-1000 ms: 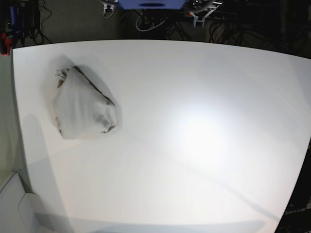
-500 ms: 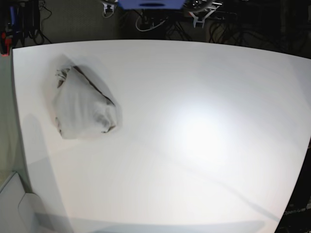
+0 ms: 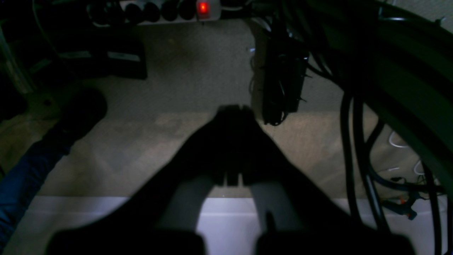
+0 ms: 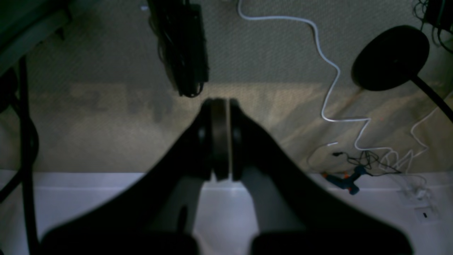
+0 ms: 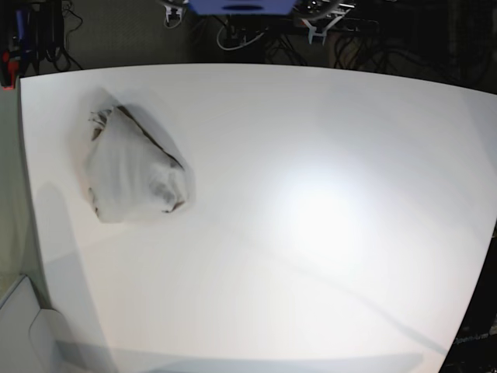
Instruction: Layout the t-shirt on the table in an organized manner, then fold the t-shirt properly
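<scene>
The t-shirt (image 5: 133, 167) is sitting bunched in a lump near the far left corner of the table (image 5: 326, 233), its long side running roughly from that corner toward the near edge. Parts of both arms show at the top edge of the overhead shot. Both wrist cams just look past the table edge at the floor, so the shirt's out of their sight. The left gripper (image 3: 233, 109) and right gripper (image 4: 220, 104) are both pinched together on nothing. My guess is the right arm is nearer. No readable writing anywhere.
</scene>
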